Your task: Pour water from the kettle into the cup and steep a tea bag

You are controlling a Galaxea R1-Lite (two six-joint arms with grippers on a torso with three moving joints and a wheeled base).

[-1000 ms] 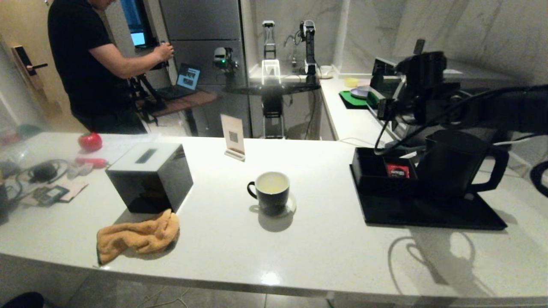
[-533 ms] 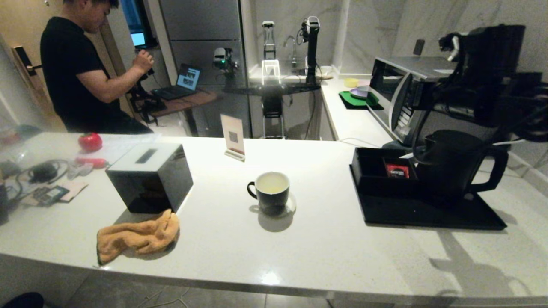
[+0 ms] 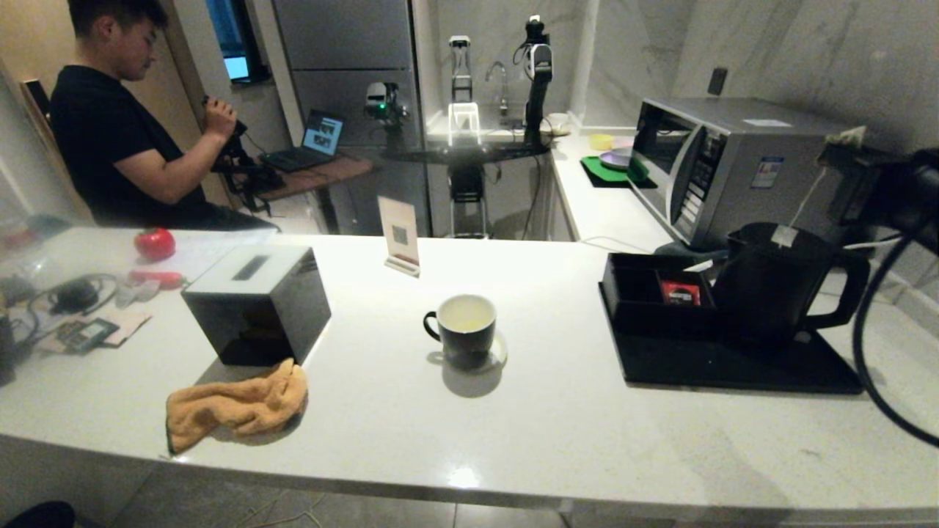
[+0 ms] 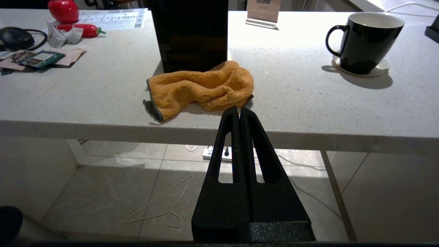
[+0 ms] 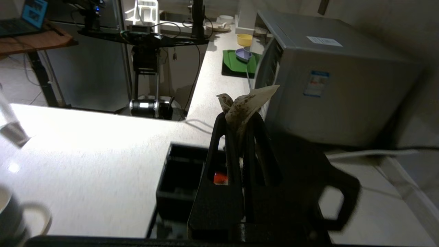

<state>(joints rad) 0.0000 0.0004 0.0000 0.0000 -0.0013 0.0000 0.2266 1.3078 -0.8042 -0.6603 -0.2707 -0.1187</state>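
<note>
Tea bag point(image 5: 247, 103) pinched in right gripper point(image 5: 240, 118), high over kettle point(image 3: 777, 282) at counter's right end.

Tag point(image 3: 783, 235) dangling on string just above kettle lid; cup point(image 3: 462, 328) with water point(image 3: 465, 314) well apart, mid-counter on saucer point(image 3: 499, 350). Left gripper point(image 4: 239, 113) clenched empty, above counter edge near orange cloth point(image 4: 202, 87).

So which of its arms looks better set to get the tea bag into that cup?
The right. Its gripper is already clamped on the tea bag, up beside the kettle. The left gripper is shut and empty, parked above the counter's edge, short of the cup.
</note>
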